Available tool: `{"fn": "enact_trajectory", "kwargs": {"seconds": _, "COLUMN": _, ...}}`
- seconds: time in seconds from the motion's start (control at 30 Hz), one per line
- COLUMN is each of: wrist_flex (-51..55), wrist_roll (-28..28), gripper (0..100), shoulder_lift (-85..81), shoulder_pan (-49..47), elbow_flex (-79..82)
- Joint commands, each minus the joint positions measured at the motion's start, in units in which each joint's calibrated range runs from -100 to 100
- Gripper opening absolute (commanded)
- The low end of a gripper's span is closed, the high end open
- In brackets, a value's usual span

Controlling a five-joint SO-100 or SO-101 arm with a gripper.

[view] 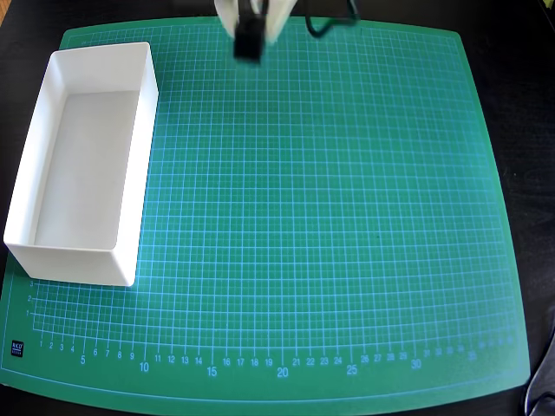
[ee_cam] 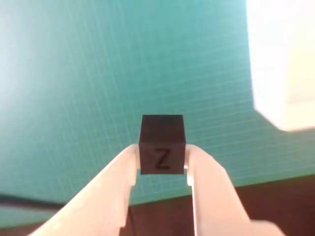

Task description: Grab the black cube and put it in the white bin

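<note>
- One green cutting mat point(view: 329, 225) with a pale grid covers nearly the whole table in the overhead view; it is the largest thing you have in front of you, and its open middle carries nothing.
- One white bin point(view: 139, 173), long and thin-walled, sits on the mat's left side in the overhead view, and you can see its flat floor holds nothing yet. In the wrist view only a bright corner of it shows at the upper right.
- One gripper point(ee_cam: 162, 164), with two white fingers point(ee_cam: 115, 182), appears at the top edge of the overhead view, near the bin's far end but well apart from it.
- One black cube point(ee_cam: 162, 142) is pinched between those fingers, a "Z" on the face turned to the wrist camera. It seems lifted clear of the mat, though you cannot be sure of its height.
- Judging from this, you have the grab done and the carry is the step in hand.
- Your next move calls for swinging toward the bin, to the left in the overhead view, bringing the cube over the walls above the open floor, and only then parting the fingers.
</note>
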Motion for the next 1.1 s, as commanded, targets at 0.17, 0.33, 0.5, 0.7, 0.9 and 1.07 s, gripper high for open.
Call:
{"fn": "enact_trajectory", "kwargs": {"seconds": 0.17, "wrist_flex": -0.2, "wrist_roll": 7.7, "gripper": 1, "shoulder_lift": -7.5, "shoulder_pan": 14.0, "elbow_flex": -1.7}}
{"fn": "enact_trajectory", "kwargs": {"seconds": 0.33, "wrist_flex": -7.9, "wrist_roll": 15.6, "gripper": 1, "shoulder_lift": -6.5, "shoulder_pan": 21.8, "elbow_flex": -0.8}}
{"fn": "enact_trajectory", "kwargs": {"seconds": 0.5, "wrist_flex": -15.8, "wrist_roll": 18.5, "gripper": 1, "shoulder_lift": 4.4, "shoulder_pan": 21.9, "elbow_flex": -2.0}}
{"fn": "enact_trajectory", "kwargs": {"seconds": 0.7, "wrist_flex": -20.9, "wrist_roll": 20.2, "gripper": 1, "shoulder_lift": 11.0, "shoulder_pan": 22.5, "elbow_flex": -8.1}}
{"fn": "enact_trajectory", "kwargs": {"seconds": 0.9, "wrist_flex": -18.5, "wrist_roll": 21.3, "gripper": 1, "shoulder_lift": 18.5, "shoulder_pan": 26.7, "elbow_flex": -19.4}}
{"fn": "enact_trajectory", "kwargs": {"seconds": 1.07, "wrist_flex": -16.7, "wrist_roll": 23.8, "gripper": 1, "shoulder_lift": 22.9, "shoulder_pan": 29.1, "elbow_flex": -23.3}}
